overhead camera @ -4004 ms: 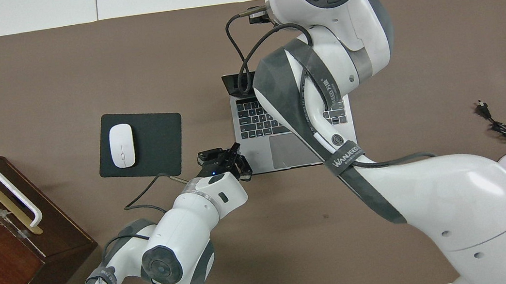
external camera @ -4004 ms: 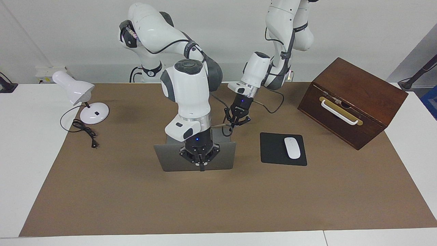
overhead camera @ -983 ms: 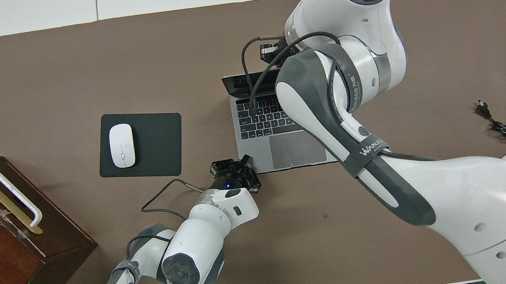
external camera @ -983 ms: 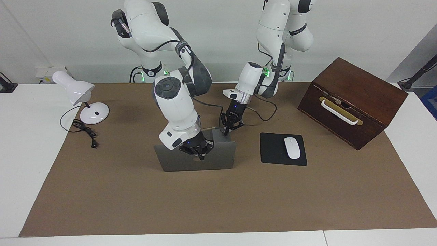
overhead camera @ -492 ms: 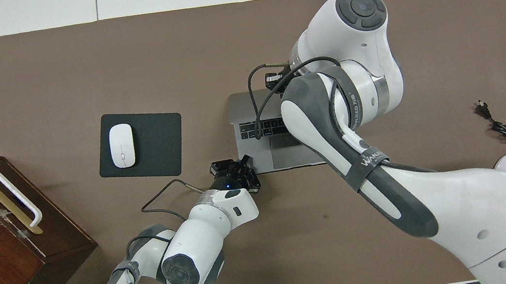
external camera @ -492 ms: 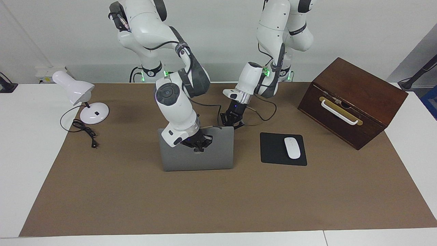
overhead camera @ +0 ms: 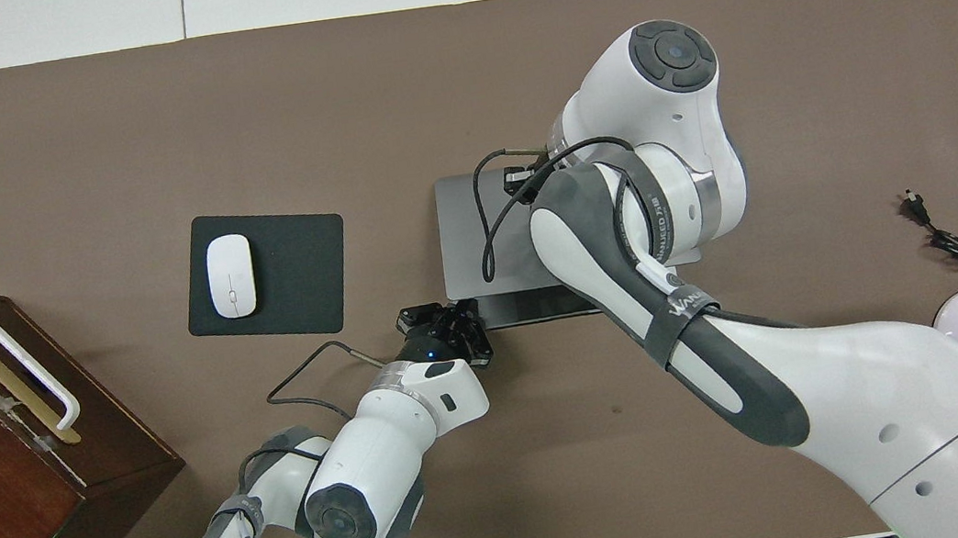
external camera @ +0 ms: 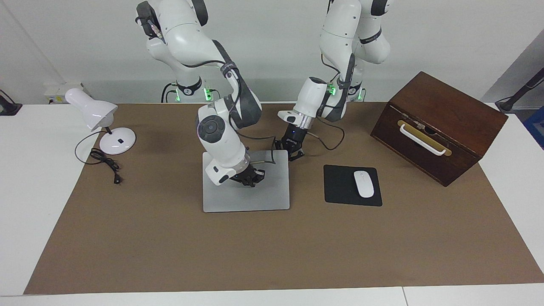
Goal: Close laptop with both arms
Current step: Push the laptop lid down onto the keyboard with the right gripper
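The silver-grey laptop (external camera: 238, 199) lies mid-table with its lid (overhead camera: 479, 232) down almost flat. Only a dark strip of its base (overhead camera: 530, 307) shows at the edge nearer the robots. My right gripper (external camera: 251, 178) is shut and has its fingertips over the middle of the lid; in the overhead view its own arm hides it. My left gripper (external camera: 293, 154) is shut with nothing in it. It sits at the laptop's corner nearer the robots, toward the left arm's end of the table (overhead camera: 449, 319).
A black mousepad (external camera: 340, 187) with a white mouse (external camera: 364, 183) lies beside the laptop toward the left arm's end. A brown wooden box (external camera: 442, 123) stands past it. A white desk lamp (external camera: 95, 112) and its cord (external camera: 106, 163) sit toward the right arm's end.
The laptop lid has swung down from half open to almost flat, hiding the keyboard, with my right gripper moving down with it. My left gripper has stayed at the corner.
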Motion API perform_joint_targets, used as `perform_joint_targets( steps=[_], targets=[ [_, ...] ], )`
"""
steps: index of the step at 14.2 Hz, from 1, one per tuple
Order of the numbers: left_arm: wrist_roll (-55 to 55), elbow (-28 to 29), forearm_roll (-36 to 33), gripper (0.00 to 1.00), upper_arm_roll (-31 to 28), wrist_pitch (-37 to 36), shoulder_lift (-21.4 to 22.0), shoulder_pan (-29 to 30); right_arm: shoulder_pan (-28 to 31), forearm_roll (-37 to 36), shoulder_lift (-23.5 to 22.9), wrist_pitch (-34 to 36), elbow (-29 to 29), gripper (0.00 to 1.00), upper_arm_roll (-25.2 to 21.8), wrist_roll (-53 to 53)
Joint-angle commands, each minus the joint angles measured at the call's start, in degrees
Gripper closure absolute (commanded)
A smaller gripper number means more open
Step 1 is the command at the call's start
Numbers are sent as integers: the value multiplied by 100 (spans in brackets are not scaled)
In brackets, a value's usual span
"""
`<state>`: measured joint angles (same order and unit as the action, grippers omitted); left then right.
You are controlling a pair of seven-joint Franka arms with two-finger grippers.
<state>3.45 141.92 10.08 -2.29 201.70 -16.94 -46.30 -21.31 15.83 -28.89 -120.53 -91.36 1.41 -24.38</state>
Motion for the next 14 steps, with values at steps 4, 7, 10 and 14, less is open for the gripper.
perform_joint_targets(
  steps=[4,7,10,14],
  targets=[
    [33,407,-59,100,-79,-131,-107,-116,-4,148,182,-375,-550,100,8,109],
    [33,407,-59,100,-79,-131,-107,-107,-13,148,182,-375,-550,100,8,109],
    [33,407,-59,100,-79,-131,-107,-107,-13,148,182,-375,-550,100,17,100],
    [33,407,-59,100,-79,-131,-99,-107,48,139,182,-279,-471,100,8,109]
  ],
)
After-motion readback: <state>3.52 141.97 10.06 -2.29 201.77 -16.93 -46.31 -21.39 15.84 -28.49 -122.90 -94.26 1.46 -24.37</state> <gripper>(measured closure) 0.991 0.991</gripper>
